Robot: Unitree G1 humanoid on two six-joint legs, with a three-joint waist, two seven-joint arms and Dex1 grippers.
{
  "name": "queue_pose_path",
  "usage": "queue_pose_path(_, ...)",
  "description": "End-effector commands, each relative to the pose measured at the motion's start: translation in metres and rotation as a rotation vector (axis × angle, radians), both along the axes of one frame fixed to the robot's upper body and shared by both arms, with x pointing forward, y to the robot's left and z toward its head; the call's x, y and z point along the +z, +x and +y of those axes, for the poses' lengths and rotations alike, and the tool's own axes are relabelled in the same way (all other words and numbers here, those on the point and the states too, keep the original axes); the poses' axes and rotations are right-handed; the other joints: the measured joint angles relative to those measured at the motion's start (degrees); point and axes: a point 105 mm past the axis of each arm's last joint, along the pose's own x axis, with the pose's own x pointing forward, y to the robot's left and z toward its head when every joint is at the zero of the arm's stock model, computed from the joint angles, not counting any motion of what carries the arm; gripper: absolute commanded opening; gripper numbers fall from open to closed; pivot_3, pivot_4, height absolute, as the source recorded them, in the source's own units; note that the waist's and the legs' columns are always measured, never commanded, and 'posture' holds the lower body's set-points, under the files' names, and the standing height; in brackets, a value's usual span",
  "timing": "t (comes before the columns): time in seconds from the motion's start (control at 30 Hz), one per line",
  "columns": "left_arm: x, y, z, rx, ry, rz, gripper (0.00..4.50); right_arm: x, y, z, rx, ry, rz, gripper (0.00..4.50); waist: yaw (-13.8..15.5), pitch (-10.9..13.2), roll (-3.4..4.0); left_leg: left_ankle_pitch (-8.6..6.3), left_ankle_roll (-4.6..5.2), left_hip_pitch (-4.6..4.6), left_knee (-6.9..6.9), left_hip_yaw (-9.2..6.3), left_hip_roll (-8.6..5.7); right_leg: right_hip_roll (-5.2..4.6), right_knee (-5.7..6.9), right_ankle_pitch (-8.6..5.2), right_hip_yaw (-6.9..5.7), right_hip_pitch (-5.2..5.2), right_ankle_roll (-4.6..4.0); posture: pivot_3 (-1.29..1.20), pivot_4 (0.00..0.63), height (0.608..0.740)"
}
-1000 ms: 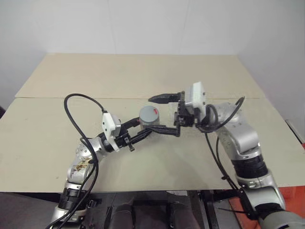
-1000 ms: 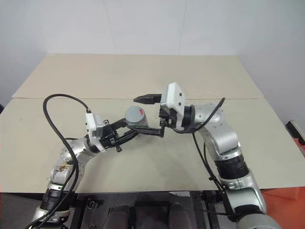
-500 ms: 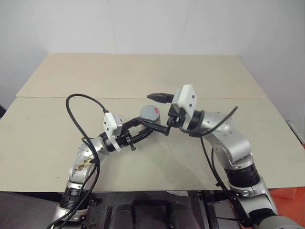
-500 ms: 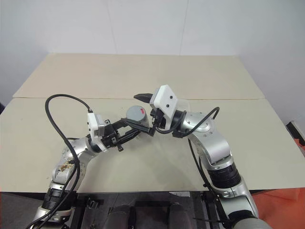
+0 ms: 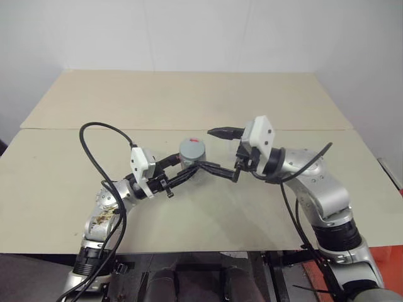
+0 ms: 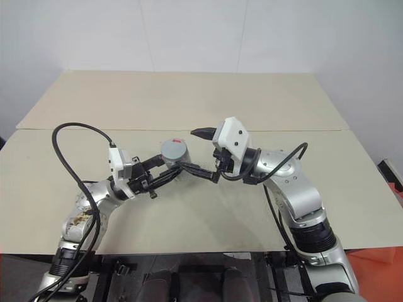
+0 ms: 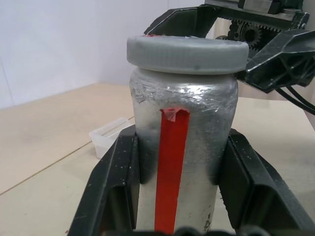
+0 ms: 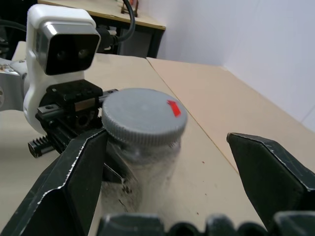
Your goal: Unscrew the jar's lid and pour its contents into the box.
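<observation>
The left tool [image 7: 177,196] is clenched on the small silvery-grey metallic jar with a red strip [image 7: 179,147], holding it upright above the beige tabletop [image 5: 189,100]. The round flat grey lid with a red mark [image 8: 143,116] sits on the jar. The right tool [image 8: 172,162] is released, one finger [image 8: 74,177] at each side of the lid. A transparent plastic box [image 7: 109,135] lies on the tabletop beyond the jar.

The jar [image 7: 182,162] is a silvery foil-wrapped cylinder with a red strip down its side, upright above the table. The lid [image 8: 143,117], a round grey ribbed cap with a small red mark on top, sits on it. The box [image 7: 109,136], a shallow clear tray, lies on the table behind the jar.
</observation>
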Motion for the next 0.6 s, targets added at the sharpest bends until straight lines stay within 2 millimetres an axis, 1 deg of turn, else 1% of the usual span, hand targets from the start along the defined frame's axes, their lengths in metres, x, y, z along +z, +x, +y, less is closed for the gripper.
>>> queue_pose_path(0.03, 0.010, -0.004, -0.001, -0.021, -0.016, -0.050, 1.85, 0.014, -0.002, -0.009, -0.008, 0.023, -0.064, 4.42, 0.03, 0.00, 0.00, 0.00, 0.00, -0.01, 0.00, 0.00, 0.00, 0.00, 0.00, 0.00, 0.00, 0.00, 0.00, 0.00, 0.150, 0.740)
queue_pose_path(0.23, 0.008, -0.004, -0.002, -0.021, -0.013, -0.051, 1.85, 0.012, -0.010, -0.013, 0.034, -0.008, -0.055, 4.42, 0.10, 0.00, 0.00, 0.00, 0.00, -0.01, 0.00, 0.00, 0.00, 0.00, -0.01, 0.00, 0.00, 0.00, 0.00, 0.00, 0.150, 0.740)
queue_pose_path(0.37, 0.006, -0.003, -0.003, -0.022, -0.003, -0.058, 1.85, 0.009, -0.026, -0.010, 0.134, -0.056, -0.044, 4.42, 0.10, 0.00, -0.01, 0.00, 0.00, -0.02, 0.01, 0.00, -0.01, -0.01, -0.03, 0.00, 0.00, 0.00, 0.00, 0.00, 0.150, 0.740)
queue_pose_path(0.43, 0.004, -0.003, -0.003, -0.021, -0.001, -0.060, 1.85, 0.011, -0.028, -0.005, 0.140, -0.047, -0.054, 4.42, 0.09, 0.00, -0.01, 0.00, 0.01, -0.01, 0.00, -0.01, 0.00, -0.01, -0.03, 0.00, 0.00, 0.01, 0.00, 0.00, 0.150, 0.740)
queue_pose_path(0.6, 0.005, -0.003, -0.003, -0.018, 0.001, -0.070, 1.85, 0.018, -0.024, 0.013, 0.101, 0.015, -0.065, 4.42, -0.09, 0.00, -0.01, 0.00, 0.00, 0.02, 0.00, -0.01, 0.02, 0.02, 0.02, 0.00, 0.00, 0.01, 0.00, 0.00, 0.150, 0.740)
